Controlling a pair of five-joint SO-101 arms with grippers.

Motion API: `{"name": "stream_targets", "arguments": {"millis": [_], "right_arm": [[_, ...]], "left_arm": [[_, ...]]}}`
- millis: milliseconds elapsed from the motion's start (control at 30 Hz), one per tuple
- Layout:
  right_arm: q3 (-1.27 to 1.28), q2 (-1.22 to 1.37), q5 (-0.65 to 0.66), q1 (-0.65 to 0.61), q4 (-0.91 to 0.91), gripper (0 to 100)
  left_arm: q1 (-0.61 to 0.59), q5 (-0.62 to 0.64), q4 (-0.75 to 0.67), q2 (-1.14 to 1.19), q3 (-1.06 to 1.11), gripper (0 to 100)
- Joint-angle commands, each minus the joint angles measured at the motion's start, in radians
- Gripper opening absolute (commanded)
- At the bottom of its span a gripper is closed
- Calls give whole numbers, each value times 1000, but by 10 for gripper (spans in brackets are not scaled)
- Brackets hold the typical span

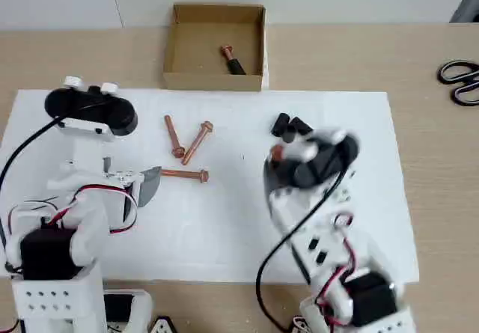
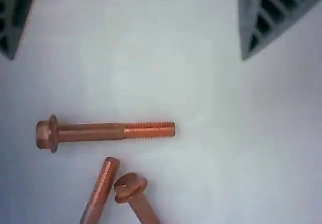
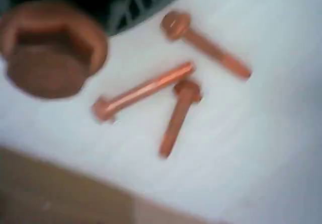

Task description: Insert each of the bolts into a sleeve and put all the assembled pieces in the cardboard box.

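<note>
Bolts [image 1: 183, 173] — three of them — lie loose on the white sheet [image 1: 224, 236] in front of the cardboard box [image 1: 213, 81], which already holds one assembled piece [image 1: 232, 60]. Our right gripper [image 1: 288, 161] is clamped on a fourth bolt [image 3: 50, 48], just short of the black sleeves [image 1: 288, 126] below the box's right corner. We judge insertion is in hand; next, line bolt with sleeve. Our left gripper [image 2: 128, 53] hangs jaws wide apart beside the bolt farthest from the box. Scissors [image 1: 460, 78] lie well right of the box — bare table all round.
</note>
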Motion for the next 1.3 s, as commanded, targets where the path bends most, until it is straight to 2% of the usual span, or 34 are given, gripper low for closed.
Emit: {"name": "stream_targets", "arguments": {"millis": [0,367,467,567,733,1067,1167,1267], "right_arm": [[-345,363,-6,50,-88,3],[-872,1342,-5,59,-685,3],[-1019,1570,-5,59,-785,3],[-1180,1768,-5,59,-794,3],[-1399,2018,-5,61,-791,4],[-1522,2207,-5,56,-789,12],[-1522,2210,-5,58,-774,99],[-1525,2206,-5,56,-677,206]], "left_arm": [[-6,-3,2,-9,-1,271],[-12,2,61,-9,1,269],[-14,2,100,-9,1,269],[-17,2,120,-11,1,269],[-87,2,117,-54,1,269],[-100,2,114,-210,1,271],[-100,3,114,-213,1,272],[-100,3,114,-213,1,272]]}}
